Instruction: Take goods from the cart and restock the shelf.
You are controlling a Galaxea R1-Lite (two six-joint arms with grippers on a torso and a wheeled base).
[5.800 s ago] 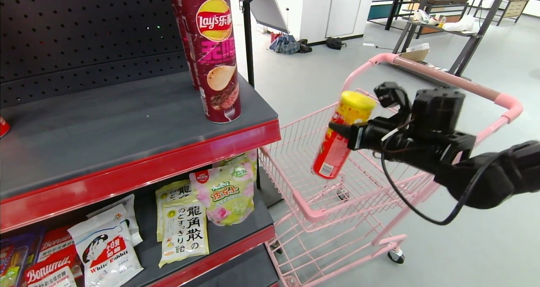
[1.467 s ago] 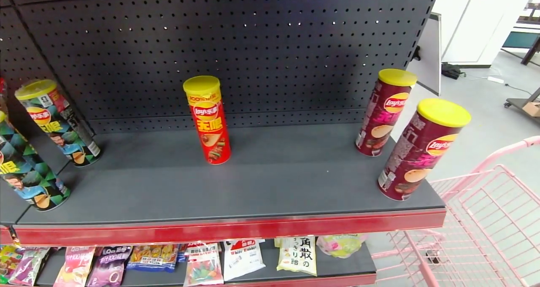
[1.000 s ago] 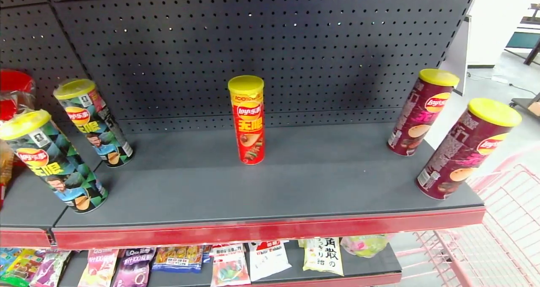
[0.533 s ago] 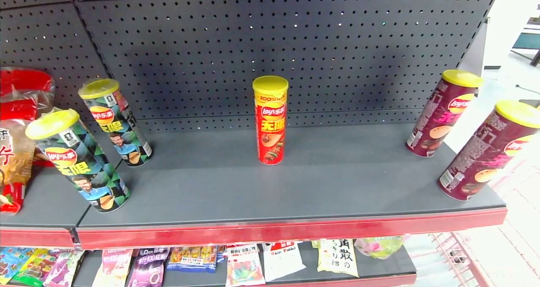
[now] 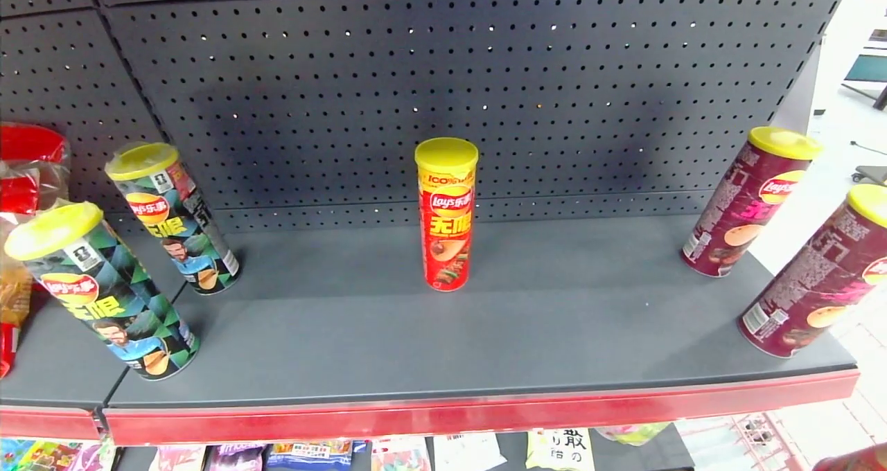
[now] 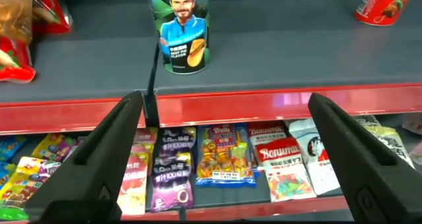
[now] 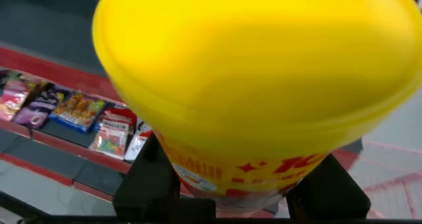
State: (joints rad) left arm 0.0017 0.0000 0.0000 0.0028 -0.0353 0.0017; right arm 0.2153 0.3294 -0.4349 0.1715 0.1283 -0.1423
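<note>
Right claw clamped on the red cylindrical crisp can with yellow plastic lid, held in front of the shelving. Left claw spread apart and empty, facing the red front lip. Beyond, the grey shelf board is shown with a matching red can upright mid-shelf. The held can is best lifted clear of the lip and kept vertical. It is then set flat just beside its match, untouched, before release.

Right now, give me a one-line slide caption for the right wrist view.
Right end effector grips a yellow-lidded red chip can, with shelved snack bags beyond.
</note>
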